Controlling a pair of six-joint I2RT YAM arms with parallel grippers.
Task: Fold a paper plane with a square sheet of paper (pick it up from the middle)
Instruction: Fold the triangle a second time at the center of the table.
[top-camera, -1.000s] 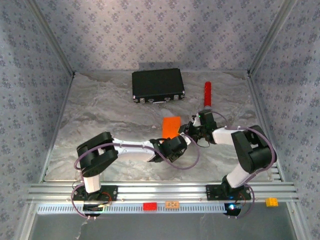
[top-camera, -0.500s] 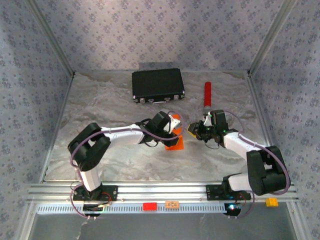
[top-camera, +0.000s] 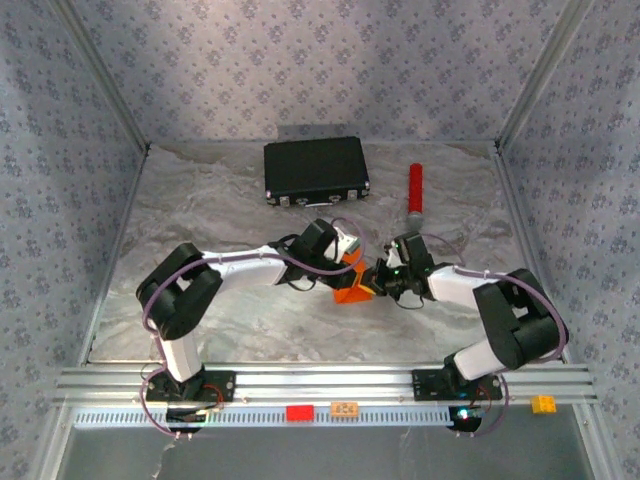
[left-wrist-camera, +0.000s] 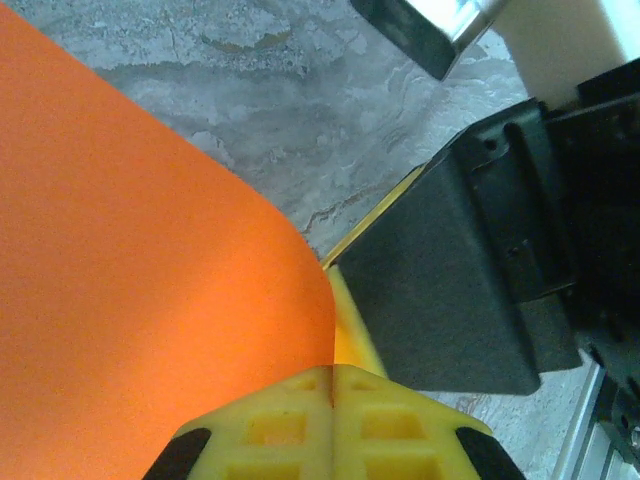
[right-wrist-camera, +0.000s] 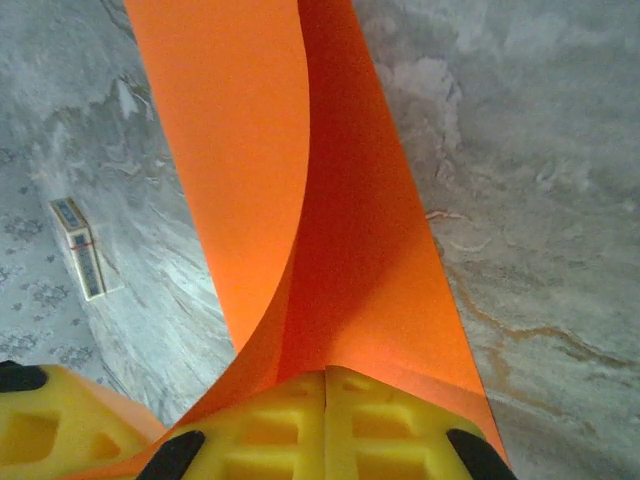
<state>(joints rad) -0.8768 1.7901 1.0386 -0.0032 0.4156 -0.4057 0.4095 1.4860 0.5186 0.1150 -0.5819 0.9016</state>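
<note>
Your count of what lies in front of you, kind by kind.

You have two white-and-black robot arms, the left arm (top-camera: 250, 268) and the right arm (top-camera: 455, 285), and two yellow-fingered grippers, the left gripper (left-wrist-camera: 332, 395) and the right gripper (right-wrist-camera: 326, 395). There is one thin bright orange sheet of paper (top-camera: 350, 293), one flat black rectangular case (top-camera: 316, 170) and one red cylinder (top-camera: 415, 188). Along the one ridged metal rail (top-camera: 320, 380) you can count three small toy bricks: one red brick (top-camera: 299, 412), one orange brick (top-camera: 345, 408), one yellow brick (top-camera: 543, 404). In the right wrist view you get one small white-and-blue rectangular box (right-wrist-camera: 78, 262).
</note>
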